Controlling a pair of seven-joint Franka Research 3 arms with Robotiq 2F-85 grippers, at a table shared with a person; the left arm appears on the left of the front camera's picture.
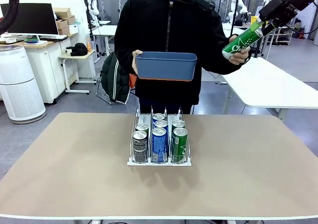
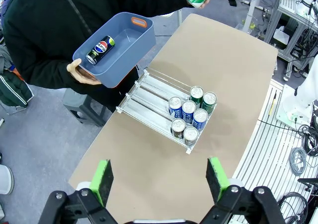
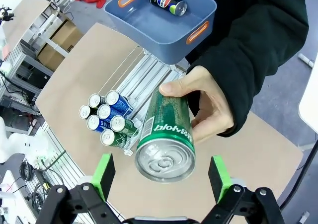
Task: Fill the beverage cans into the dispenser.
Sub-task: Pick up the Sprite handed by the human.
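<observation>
Beyond table (image 1: 74, 174), raised hand (image 3: 211, 105) tilts green can (image 3: 166, 129) into right pincer (image 3: 159, 172).

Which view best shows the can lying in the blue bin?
Right wrist view: looks down into the blue bin, black can large, label readable. Left wrist view has it smaller. Front view meets the bin's wall, hiding its inside.

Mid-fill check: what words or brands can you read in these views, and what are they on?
"pepsi", with the round logo: on the black can lying in the blue bin.
White lettering, seen upside down: on the green can the person holds out.
Labels on the racked cans in the dispenser: too small to read.
</observation>
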